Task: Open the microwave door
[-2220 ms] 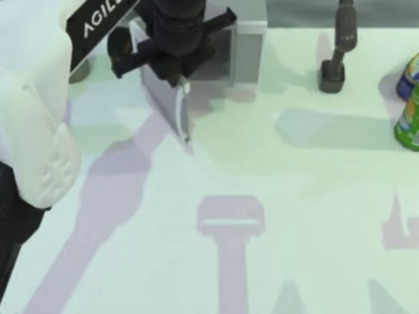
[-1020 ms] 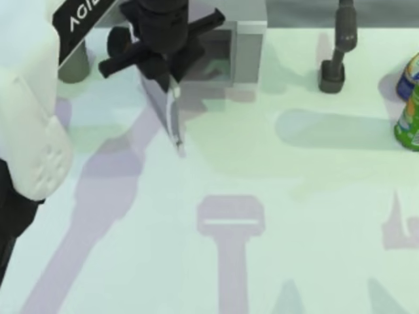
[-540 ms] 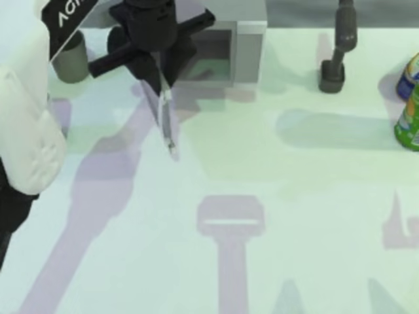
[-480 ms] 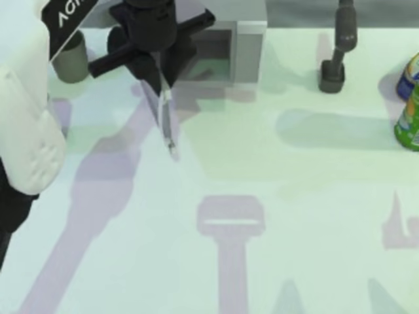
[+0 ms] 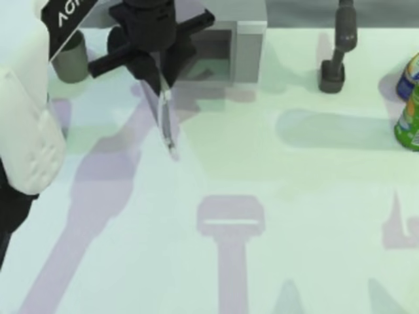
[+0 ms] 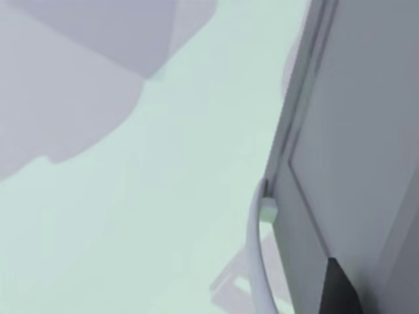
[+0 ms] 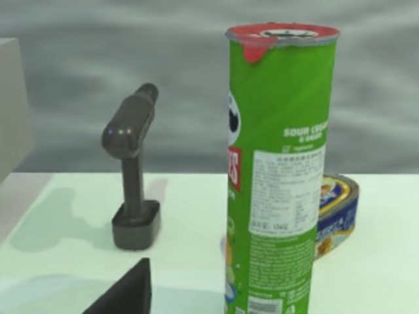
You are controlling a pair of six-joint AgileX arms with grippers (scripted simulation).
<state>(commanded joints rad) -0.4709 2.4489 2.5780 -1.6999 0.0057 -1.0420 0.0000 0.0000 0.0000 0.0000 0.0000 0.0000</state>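
Silver-framed microwave door (image 5: 165, 116), stiff and light, is swung wide toward 6 o'clock, its pale handle (image 5: 168, 124) apparently gripped by the left end effector (image 5: 159, 72).

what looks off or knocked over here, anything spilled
Nothing stands out. The microwave door is swung wide open at the left gripper, as the task wants. The green chip can and dark drill stand upright; nothing is spilled.

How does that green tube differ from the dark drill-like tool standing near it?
The tube is bright green with a red lid and printed labels; the tool is plain dark grey. The tube is a straight, wide cylinder; the tool is a thin stem on a small base, its head tilted. The tube looks taller. Both stand upright on the table.
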